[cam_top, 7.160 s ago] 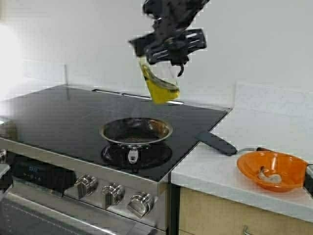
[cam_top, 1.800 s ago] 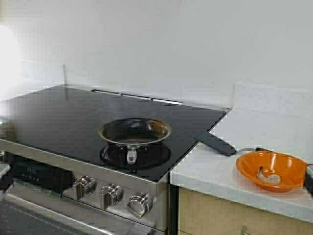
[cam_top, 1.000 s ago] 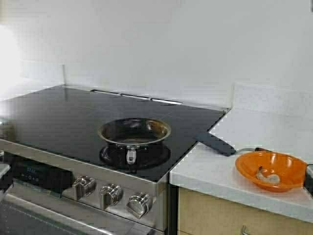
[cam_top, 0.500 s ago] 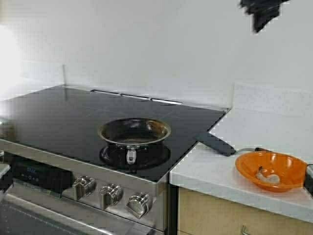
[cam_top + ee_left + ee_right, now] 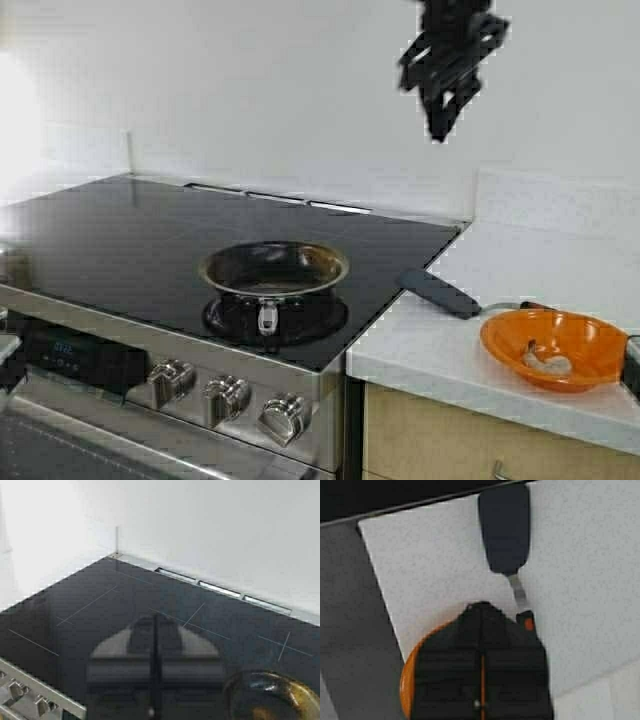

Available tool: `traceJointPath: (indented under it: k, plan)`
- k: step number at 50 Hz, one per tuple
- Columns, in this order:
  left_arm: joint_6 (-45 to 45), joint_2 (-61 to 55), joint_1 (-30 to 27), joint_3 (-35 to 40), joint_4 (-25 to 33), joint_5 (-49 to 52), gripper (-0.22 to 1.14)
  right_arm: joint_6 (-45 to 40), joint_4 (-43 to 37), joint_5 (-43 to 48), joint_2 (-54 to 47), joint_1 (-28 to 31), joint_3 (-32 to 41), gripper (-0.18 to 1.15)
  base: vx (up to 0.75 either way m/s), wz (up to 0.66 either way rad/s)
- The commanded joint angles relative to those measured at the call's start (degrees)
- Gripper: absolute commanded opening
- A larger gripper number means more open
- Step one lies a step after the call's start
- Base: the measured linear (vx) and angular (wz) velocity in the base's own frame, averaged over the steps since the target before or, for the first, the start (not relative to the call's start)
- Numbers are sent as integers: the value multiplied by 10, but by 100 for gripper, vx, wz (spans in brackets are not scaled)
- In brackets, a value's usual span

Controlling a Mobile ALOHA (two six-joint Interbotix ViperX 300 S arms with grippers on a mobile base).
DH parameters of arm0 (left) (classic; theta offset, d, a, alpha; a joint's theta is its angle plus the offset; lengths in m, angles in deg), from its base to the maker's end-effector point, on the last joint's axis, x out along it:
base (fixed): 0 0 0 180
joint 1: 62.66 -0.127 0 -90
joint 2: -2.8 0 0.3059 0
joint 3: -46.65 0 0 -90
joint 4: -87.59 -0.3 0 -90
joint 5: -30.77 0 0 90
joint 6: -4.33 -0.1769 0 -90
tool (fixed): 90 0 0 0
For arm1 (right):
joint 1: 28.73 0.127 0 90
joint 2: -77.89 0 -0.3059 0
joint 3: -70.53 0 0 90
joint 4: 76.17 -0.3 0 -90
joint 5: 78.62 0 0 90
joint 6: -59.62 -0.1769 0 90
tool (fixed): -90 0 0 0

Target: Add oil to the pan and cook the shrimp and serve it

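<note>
Round steel pan, dark inside with a brownish sheen, on the stove, stub handle facing the knobs. Right of the pan, on the counter: spatula, then orange bowl holding the pale curled shrimp. Right gripper high above the spatula, fingers together, empty. Left gripper over the stove, likewise closed, empty.

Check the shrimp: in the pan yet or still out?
Out. The shrimp lies in the orange bowl on the counter; the pan on the stove holds no shrimp. The right gripper hangs high, fingers shut.
</note>
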Motion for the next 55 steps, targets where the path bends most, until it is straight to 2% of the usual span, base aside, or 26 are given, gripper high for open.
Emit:
traceJointPath:
  k: [1,6,13,24,29,38,41,55]
  plan:
    - [3,-1,-1,13,0,-2,3,-140,149,-44,-4,45,-16,8,0,0]
    - [5,0,-1,12,0,-1,3,-250,239,-91,-11,90,-44,8,0,0]
    - [7,0,-1,13,0,-1,3,-392,311,-101,-24,147,-99,8,0,0]
    - [7,1,-1,13,0,-1,3,-555,345,-104,-85,219,-155,11,0,0]
    - [9,2,-1,12,0,-1,3,-617,360,-134,-117,236,-158,28,0,0]
    - [13,2,-1,12,0,-1,3,-679,390,-173,-183,268,-156,88,0,0]
    - [13,3,-1,12,0,-1,3,-701,396,-173,-200,276,-156,101,0,0]
    - [13,3,-1,12,0,-1,3,-776,442,-223,-272,315,-140,102,0,0]
